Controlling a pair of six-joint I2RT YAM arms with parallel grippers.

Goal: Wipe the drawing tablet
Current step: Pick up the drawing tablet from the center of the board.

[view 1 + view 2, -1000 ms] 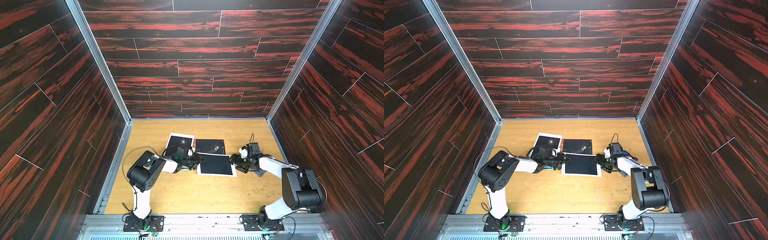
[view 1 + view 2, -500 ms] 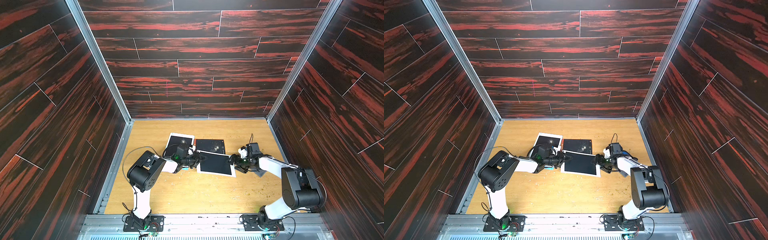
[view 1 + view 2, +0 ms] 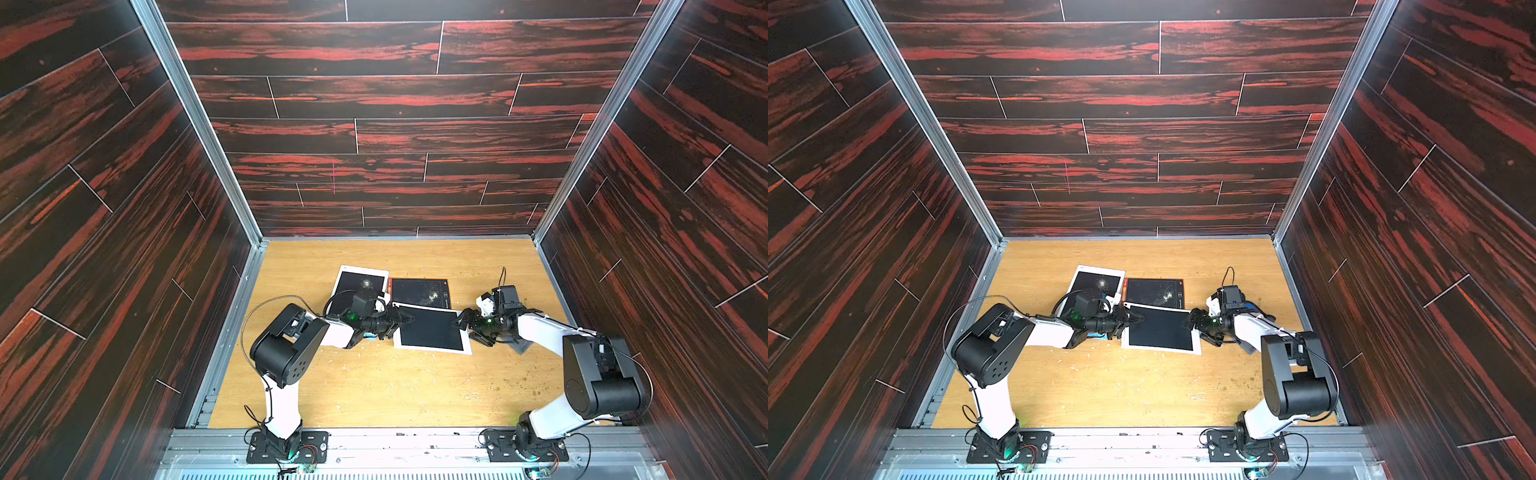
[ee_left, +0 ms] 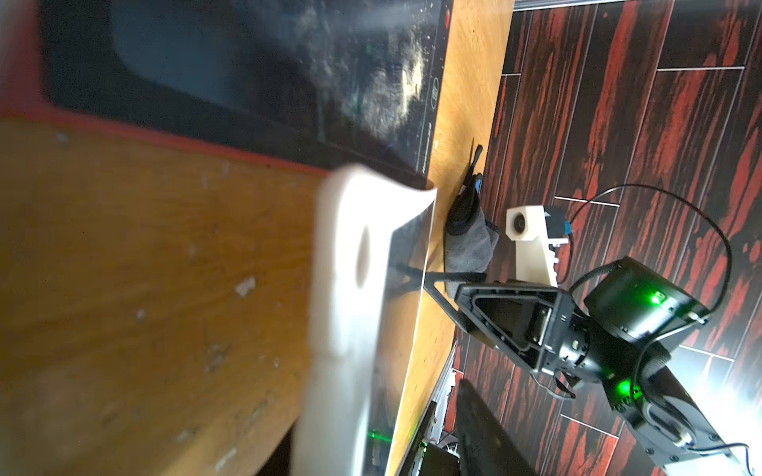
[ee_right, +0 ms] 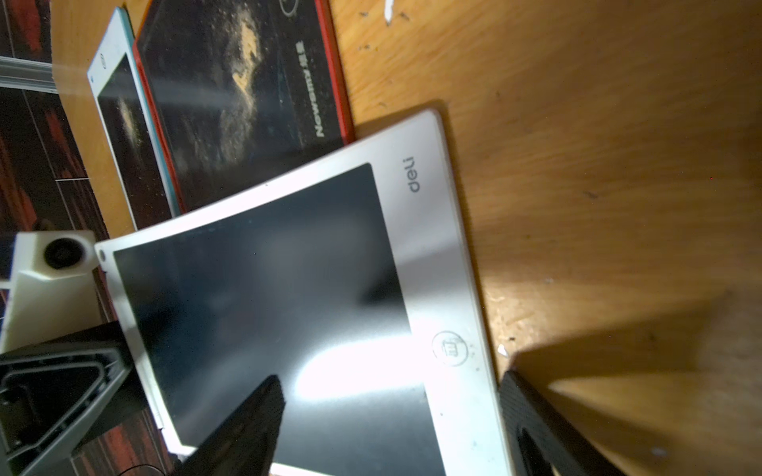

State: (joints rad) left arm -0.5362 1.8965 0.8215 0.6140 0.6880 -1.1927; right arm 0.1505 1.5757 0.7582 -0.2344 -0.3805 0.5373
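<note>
Three drawing tablets lie on the wooden table. The nearest, white-framed tablet has a clean dark screen. My left gripper is at its left edge, and that white edge is a strip in the middle of the left wrist view, blurred. The jaws there are hidden. My right gripper stands open at the tablet's right edge, with one finger over the screen and the other beyond the frame. Behind it, a red-framed tablet and a white-framed tablet carry pale dust.
A grey cloth lies on the table under the right arm, near the right wall. Crumbs speckle the front right of the table. Dark wood-patterned walls close in three sides.
My left gripper has edged a little up, against the front tablet's left edge, and the tablet has shifted slightly. The right arm has not moved.
</note>
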